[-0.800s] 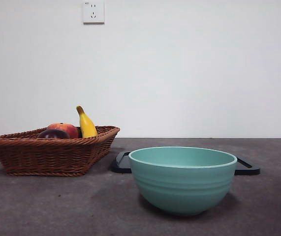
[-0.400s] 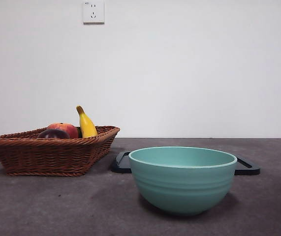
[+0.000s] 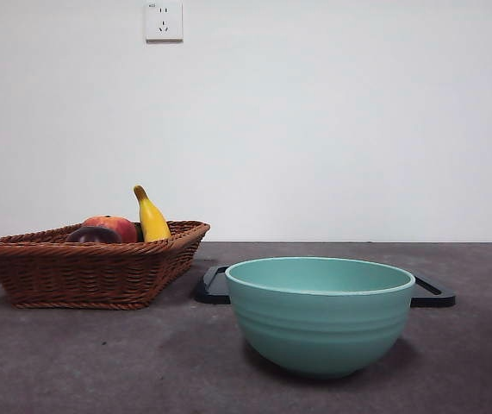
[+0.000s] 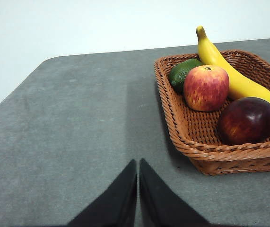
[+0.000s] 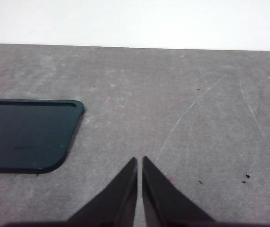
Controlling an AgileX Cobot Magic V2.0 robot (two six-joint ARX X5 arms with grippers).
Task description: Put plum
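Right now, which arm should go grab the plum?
Probably the left: its pincer faces the wicker basket holding the plum. The right pincer sees only the dark tray.

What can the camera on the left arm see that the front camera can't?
Only the left wrist view shows the green fruit tucked in the basket behind the red-orange fruit, and the left gripper, jaws shut, over bare table. Only the front view shows the teal bowl, the dark tray behind it and the wall socket. Both show the basket, the plum and the banana.
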